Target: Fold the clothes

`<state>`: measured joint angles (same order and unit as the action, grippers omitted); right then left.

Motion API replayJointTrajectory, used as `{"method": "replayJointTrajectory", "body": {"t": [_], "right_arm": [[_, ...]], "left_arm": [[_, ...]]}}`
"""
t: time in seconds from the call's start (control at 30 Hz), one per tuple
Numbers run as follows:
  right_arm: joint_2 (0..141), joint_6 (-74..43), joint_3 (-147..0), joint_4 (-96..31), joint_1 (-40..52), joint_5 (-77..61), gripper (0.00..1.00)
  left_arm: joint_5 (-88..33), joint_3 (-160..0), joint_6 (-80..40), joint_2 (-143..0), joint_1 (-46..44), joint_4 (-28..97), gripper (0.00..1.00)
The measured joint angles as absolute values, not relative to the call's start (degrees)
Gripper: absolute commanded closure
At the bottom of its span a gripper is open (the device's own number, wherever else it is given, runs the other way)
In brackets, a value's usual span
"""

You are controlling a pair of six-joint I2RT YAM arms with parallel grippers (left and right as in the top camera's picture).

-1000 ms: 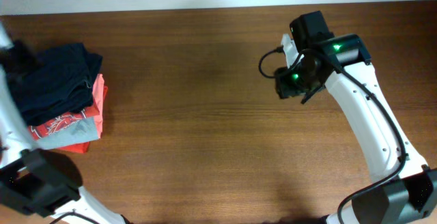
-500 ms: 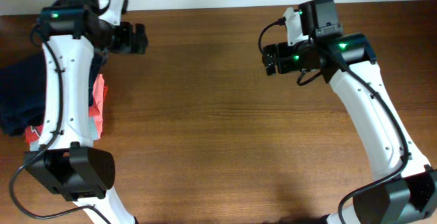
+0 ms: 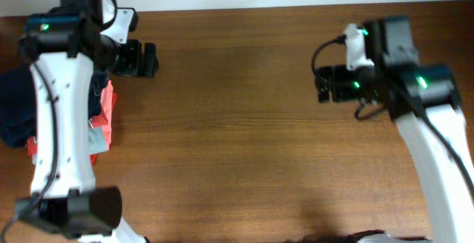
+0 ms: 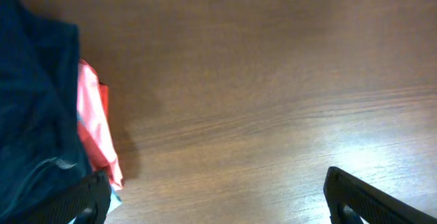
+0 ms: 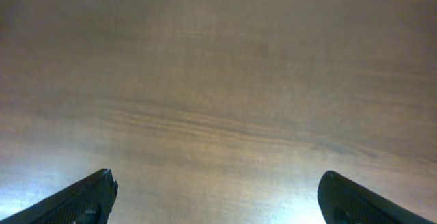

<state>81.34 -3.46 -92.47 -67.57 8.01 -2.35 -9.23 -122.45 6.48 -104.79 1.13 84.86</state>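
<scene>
The clothes, dark navy shorts, lie crumpled on a stack at the table's left edge, partly hidden under my left arm. In the left wrist view the navy shorts fill the left side. My left gripper hangs open just right of the stack's far corner, over bare wood, touching no cloth. Its fingers stand wide apart around the left gripper's gap. My right gripper is open over bare wood at the right. Below the right gripper only wood shows.
A red garment and a grey piece lie under the shorts. The red garment's edge sticks out beside the navy cloth. The wooden table ends at a pale wall along the far edge.
Both grippers went from half closed to wide open. My left arm swung up from the left edge across the stack. My right gripper drew back to the right and upward.
</scene>
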Motion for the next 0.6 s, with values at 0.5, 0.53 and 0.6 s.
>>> {"method": "replayJointTrajectory", "body": {"t": [0.5, 0.53, 0.6], "right_arm": [[40.9, -4.7, -58.2, -58.4, 8.0, -0.4, 0.01], [39.3, -5.0, -57.7, -58.5, 8.0, -0.4, 0.01], [37.2, -5.4, -57.1, -58.8, 8.0, -0.2, 0.01]], "left_arm": [[-8.8, -76.7, 8.2, -61.5, 1.1, 58.8, 0.01], [-8.7, -73.2, 8.4, -58.2, 1.1, 56.6, 0.01], [-8.4, -66.9, 8.6, -52.0, 1.1, 53.2, 0.01]]}}
